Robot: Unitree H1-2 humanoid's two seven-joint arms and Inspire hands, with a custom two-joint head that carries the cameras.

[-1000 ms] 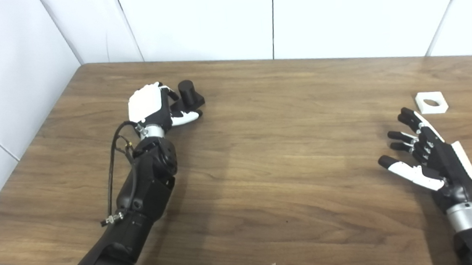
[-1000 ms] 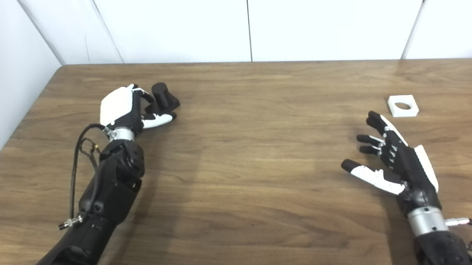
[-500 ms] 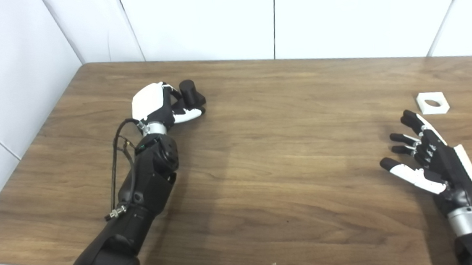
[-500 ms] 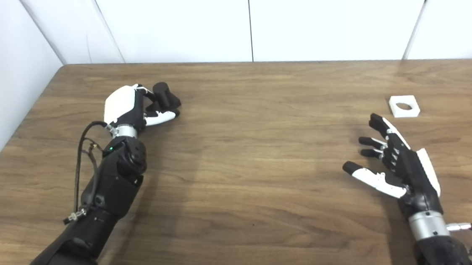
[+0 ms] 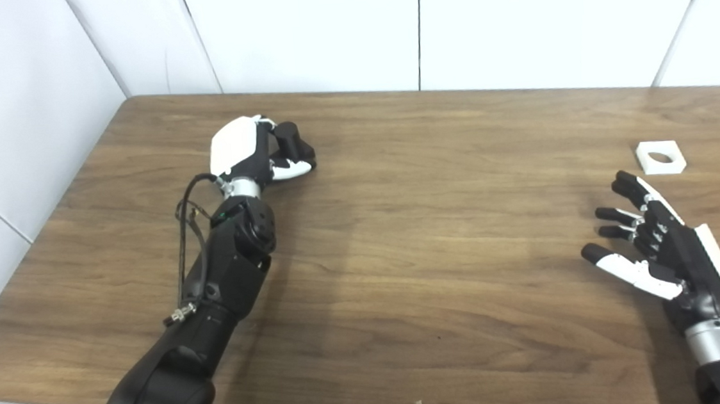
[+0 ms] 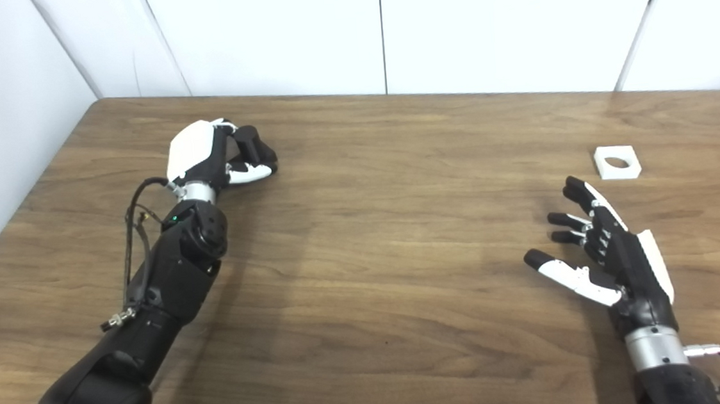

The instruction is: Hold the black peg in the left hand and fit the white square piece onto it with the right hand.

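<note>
The left hand (image 5: 247, 153) has its fingers wrapped around the black peg (image 5: 290, 142), low on the worktop (image 5: 433, 235). Well across from the peg lies the white square piece (image 5: 660, 157), just beyond the right hand (image 5: 665, 245), whose fingers are spread and empty.

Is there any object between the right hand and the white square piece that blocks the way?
No. The right hand is open, and only bare table lies between its fingertips and the white square piece, which lies flat just beyond them. Nothing visible blocks the reach.
</note>
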